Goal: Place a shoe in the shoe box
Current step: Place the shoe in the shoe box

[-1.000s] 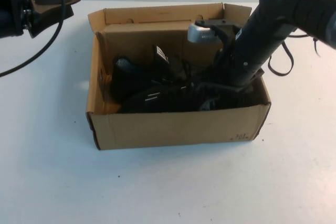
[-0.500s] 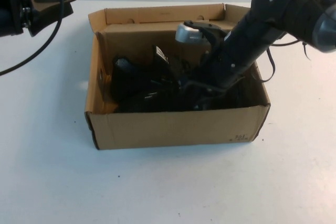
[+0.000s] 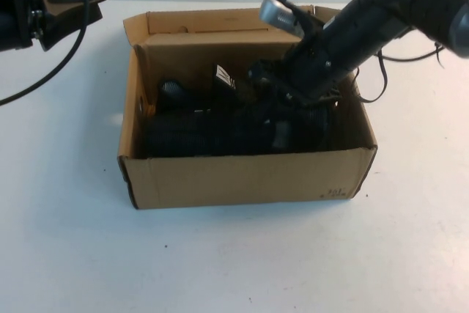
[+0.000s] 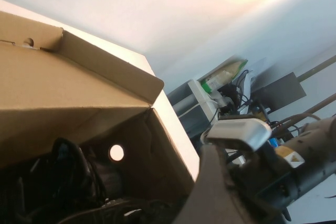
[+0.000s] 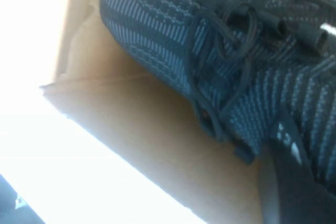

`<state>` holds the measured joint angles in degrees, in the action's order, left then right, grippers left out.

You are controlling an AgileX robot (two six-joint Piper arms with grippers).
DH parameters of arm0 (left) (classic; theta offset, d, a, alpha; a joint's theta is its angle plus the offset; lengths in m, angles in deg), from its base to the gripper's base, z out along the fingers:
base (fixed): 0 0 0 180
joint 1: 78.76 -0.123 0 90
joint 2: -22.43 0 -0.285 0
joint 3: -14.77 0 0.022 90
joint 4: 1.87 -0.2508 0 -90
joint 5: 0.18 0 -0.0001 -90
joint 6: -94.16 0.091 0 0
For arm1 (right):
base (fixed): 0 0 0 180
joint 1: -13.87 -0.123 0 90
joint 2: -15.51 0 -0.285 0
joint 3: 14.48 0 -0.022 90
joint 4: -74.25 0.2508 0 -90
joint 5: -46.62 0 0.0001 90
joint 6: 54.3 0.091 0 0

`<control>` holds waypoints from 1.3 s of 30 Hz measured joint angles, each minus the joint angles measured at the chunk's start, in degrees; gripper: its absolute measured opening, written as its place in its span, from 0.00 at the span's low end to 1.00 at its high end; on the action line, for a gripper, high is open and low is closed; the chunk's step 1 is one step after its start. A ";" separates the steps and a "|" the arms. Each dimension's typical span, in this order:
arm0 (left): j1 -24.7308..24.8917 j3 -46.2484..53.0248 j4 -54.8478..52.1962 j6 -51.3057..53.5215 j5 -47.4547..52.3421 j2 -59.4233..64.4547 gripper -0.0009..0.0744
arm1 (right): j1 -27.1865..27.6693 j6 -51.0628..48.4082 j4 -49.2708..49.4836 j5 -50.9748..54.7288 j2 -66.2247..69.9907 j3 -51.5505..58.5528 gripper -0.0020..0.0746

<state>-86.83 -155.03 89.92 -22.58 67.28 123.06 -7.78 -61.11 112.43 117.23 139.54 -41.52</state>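
Observation:
The brown cardboard shoe box stands open at the table's middle, its flap lid up at the back. A black ribbed-knit shoe lies inside along the front wall; the right wrist view shows its knit and laces against the cardboard wall. My right gripper reaches down into the box from the right. It is shut and low among the shoes, with one finger against the knit. What it pinches, if anything, is hidden. My left gripper hangs open above the table at the far left, well clear of the box.
A second black sneaker lies behind the first, its tongue tab with white bars standing upright. The left wrist view shows the box's side wall with a round hole and the right arm's grey camera. White table surrounds the box.
My right gripper has closed and moved from the box's right end toward its middle, wrist tilting back. The front shoe has shifted flatter along the front wall. The left arm has not moved.

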 joint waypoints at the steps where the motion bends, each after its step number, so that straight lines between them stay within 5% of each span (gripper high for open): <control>1: 0.00 0.00 0.00 0.00 0.00 0.00 0.59 | 0.09 0.00 0.13 0.00 0.39 0.28 0.02; 31: 0.00 0.00 0.46 0.00 0.00 0.00 0.59 | 0.09 -2.14 0.27 -0.53 3.27 4.57 0.03; 34: 0.00 0.00 0.46 0.00 0.00 0.00 0.59 | 0.09 -3.13 0.06 -0.53 2.51 4.57 0.12; 39: 0.00 0.00 0.46 -0.11 0.00 -0.11 0.59 | 0.09 -3.57 -0.90 -0.53 0.98 3.23 0.49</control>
<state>-86.83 -155.03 90.38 -22.70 67.28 122.95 -7.69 -64.68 111.53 116.70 140.51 -38.30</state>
